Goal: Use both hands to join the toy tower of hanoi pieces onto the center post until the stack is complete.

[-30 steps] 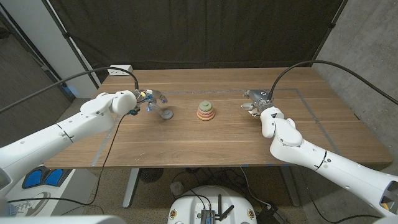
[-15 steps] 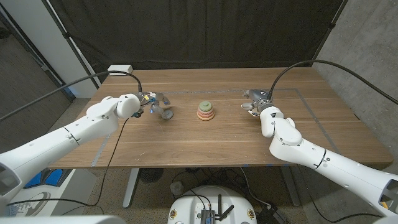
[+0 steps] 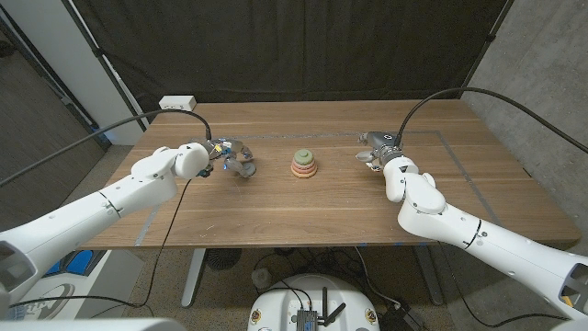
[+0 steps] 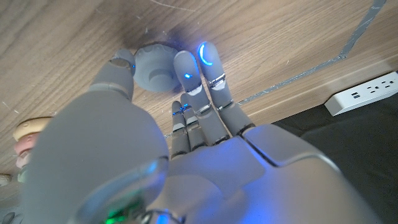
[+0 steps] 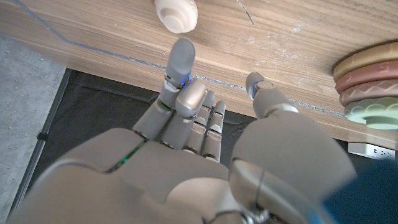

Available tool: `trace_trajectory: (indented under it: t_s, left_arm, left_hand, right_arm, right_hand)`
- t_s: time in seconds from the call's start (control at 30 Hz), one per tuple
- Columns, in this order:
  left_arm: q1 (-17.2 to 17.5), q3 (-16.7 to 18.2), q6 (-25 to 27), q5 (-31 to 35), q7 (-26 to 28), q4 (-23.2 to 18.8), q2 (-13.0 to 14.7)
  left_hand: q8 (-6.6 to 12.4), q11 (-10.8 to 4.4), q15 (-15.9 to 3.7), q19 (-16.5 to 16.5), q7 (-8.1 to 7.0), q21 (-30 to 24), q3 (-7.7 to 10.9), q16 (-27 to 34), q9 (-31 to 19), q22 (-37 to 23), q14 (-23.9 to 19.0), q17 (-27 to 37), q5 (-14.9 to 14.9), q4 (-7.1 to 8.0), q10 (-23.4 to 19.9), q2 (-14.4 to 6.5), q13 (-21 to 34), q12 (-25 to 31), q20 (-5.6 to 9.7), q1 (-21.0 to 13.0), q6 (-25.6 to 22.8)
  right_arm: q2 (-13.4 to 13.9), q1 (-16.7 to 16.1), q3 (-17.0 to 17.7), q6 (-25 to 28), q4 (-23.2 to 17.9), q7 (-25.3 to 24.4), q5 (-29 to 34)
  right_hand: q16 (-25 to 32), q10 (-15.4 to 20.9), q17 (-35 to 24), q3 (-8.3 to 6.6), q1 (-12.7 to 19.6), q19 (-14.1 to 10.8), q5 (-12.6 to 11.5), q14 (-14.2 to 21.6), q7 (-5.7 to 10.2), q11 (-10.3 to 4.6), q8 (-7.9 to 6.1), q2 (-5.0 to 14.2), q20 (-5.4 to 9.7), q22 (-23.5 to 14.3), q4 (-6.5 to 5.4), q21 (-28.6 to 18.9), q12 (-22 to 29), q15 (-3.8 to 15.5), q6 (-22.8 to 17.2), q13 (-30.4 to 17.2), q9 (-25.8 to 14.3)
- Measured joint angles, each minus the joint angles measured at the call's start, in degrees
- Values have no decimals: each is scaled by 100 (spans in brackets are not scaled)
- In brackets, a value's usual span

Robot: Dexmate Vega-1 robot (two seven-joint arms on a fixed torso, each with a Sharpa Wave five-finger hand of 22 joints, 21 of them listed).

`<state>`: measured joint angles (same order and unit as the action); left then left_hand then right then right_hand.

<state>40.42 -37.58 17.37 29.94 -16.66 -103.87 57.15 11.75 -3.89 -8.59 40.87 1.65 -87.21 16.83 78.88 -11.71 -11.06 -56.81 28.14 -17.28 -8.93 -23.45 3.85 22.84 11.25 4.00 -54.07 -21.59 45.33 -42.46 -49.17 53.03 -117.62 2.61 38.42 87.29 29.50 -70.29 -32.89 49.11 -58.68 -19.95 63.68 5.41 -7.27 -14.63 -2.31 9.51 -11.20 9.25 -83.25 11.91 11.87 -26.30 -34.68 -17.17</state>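
Note:
The tower (image 3: 302,165) stands at the table's middle as a stack of tan, pink and green rings, also seen as the tower (image 5: 368,87) in the right wrist view. A grey round piece (image 3: 246,169) lies on the wood to the tower's left. My left hand (image 3: 228,153) reaches over the grey piece (image 4: 155,67), with the thumb (image 4: 120,70) and a finger (image 4: 186,67) close on either side of its rim. My right hand (image 3: 376,149) hovers right of the tower, fingers apart and holding nothing. A cream piece (image 5: 176,14) lies just beyond its fingertips (image 5: 182,55).
A white power strip (image 3: 178,102) sits at the table's far left corner. Grey tape lines (image 3: 459,161) mark a rectangle on the wooden table (image 3: 303,216). A black curtain hangs behind the far edge.
My left arm has lowered a little, bringing the hand down over the grey piece, which stays put. The right hand and tower have not moved.

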Motion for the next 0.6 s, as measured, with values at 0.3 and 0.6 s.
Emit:
trace_trajectory:
  t_s: [0.3, 0.6]
  left_arm:
    - [30, -8, 17, 6, 43, 50, -20]
    - [55, -10, -1, -19, 145, 128, -56]
  left_hand:
    - [0, -12, -32, 0, 30, 0, 0, 0, 0, 0, -32, -27, 0, 0, -52, 0, -27, 0, 0, 0, -30]
    - [0, -11, -32, 0, 1, 0, 0, 0, -1, 1, -31, -27, 0, 0, -52, -32, -27, 0, 0, -32, -60]
  right_arm:
    - [9, 27, -34, 33, -17, 47, 24]
    - [16, 49, -55, 62, -40, 85, 68]
  right_hand:
    - [0, 0, 0, 0, 0, 0, 0, -34, 0, 0, 0, 0, 0, 0, 0, 0, 0, -34, 0, 0, 0]
    - [1, 0, 0, 0, 0, 0, 0, -31, 0, 0, 0, -1, 0, 0, 0, 0, 0, -31, 0, 1, 1]
